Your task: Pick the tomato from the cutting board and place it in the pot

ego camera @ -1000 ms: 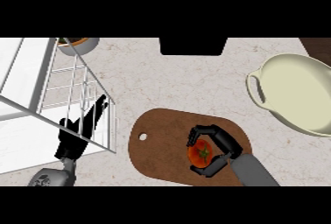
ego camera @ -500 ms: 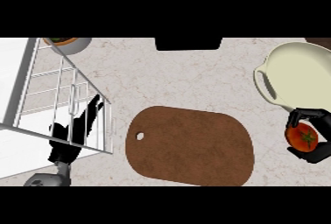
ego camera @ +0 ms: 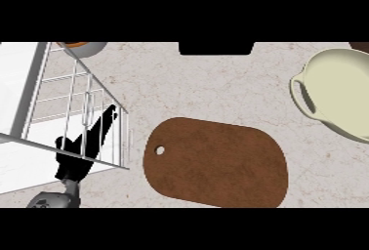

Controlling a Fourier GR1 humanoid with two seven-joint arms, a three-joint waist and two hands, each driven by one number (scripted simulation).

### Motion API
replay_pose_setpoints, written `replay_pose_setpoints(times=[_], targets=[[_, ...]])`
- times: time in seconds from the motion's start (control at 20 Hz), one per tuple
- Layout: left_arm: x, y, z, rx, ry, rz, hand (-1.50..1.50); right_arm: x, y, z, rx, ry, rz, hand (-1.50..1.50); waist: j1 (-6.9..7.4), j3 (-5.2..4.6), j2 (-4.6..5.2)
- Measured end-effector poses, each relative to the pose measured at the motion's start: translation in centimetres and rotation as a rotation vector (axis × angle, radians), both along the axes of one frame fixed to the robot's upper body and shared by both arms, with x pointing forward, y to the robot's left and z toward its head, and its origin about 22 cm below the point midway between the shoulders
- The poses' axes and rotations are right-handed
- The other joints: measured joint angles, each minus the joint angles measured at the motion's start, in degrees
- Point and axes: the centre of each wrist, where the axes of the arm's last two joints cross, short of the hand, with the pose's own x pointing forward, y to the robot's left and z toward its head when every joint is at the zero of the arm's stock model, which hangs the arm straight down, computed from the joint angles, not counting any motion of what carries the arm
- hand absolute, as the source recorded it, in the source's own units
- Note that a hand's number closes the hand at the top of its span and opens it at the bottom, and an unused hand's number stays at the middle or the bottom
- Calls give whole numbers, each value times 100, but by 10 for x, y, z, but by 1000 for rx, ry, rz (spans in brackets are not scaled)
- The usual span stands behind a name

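Observation:
The brown cutting board lies bare on the counter, its hanging hole at the left end. The cream pot stands at the right edge, partly cut off, with a handle facing left. No tomato shows anywhere in the head view. My left hand rests at the lower left beside the wire rack, fingers straight and pointing up-right. My right hand is out of the picture.
A white wire dish rack fills the left side. An orange-rimmed bowl sits at the top left. A dark object lies at the top edge. Speckled counter surrounds the board.
My right hand carried the tomato off the board to the right and has now left the view. The view has shifted, so the pot sits farther right.

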Motion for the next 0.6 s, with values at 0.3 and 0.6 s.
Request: replay_pose_setpoints(times=[0.3,0.6], targets=[[3,-1,1,3,9,-19,0,-6,-21,37,-77,-106,-32,150,51,-5,-15],[8,-5,3,-4,12,-35,0,-9,-33,67,-159,-173,-45,150,146,-18,-17]])
